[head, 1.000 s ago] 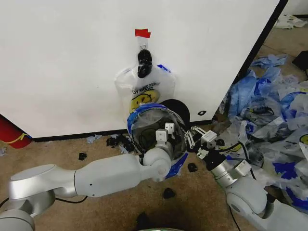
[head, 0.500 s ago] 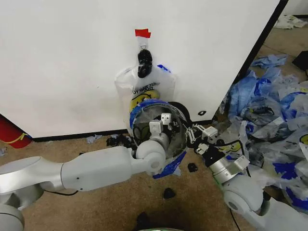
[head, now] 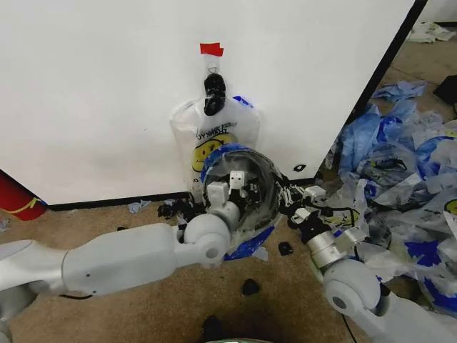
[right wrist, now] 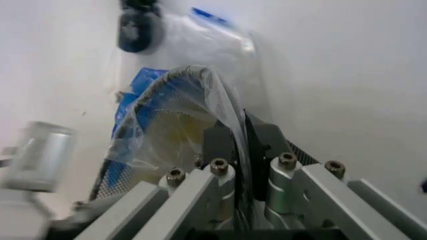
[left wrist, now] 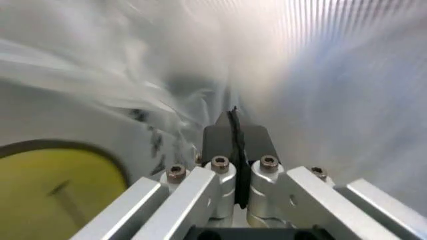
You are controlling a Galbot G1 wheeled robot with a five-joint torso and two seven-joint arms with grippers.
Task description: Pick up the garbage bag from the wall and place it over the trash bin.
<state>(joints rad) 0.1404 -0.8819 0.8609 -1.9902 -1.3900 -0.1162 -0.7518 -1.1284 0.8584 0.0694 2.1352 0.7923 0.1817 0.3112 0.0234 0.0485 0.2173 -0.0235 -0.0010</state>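
The garbage bag (head: 247, 245), see-through with blue edges, is stretched around the trash bin (head: 263, 187), which my right gripper holds up off the floor in front of the wall. My left gripper (head: 227, 184) reaches into the bag's mouth and is shut on its film (left wrist: 320, 100), with a yellow smiley patch close by. At the bin's right side my right gripper (head: 293, 202) is shut on the bag's edge (right wrist: 223, 107), pulling it over the rim. Most of the bin is hidden behind plastic and my left arm.
Another smiley bag (head: 214, 132) hangs on the white wall under a black clip (head: 213, 93) and red tape (head: 211, 49). A heap of blue-and-clear bags (head: 400, 179) covers the floor at right. Black scraps (head: 250, 287) dot the carpet. A red cylinder (head: 18, 196) stands at far left.
My left arm has pushed up and toward the wall, carrying the bag's mouth farther over the bin. The right gripper has shifted slightly down and closer to the wall.
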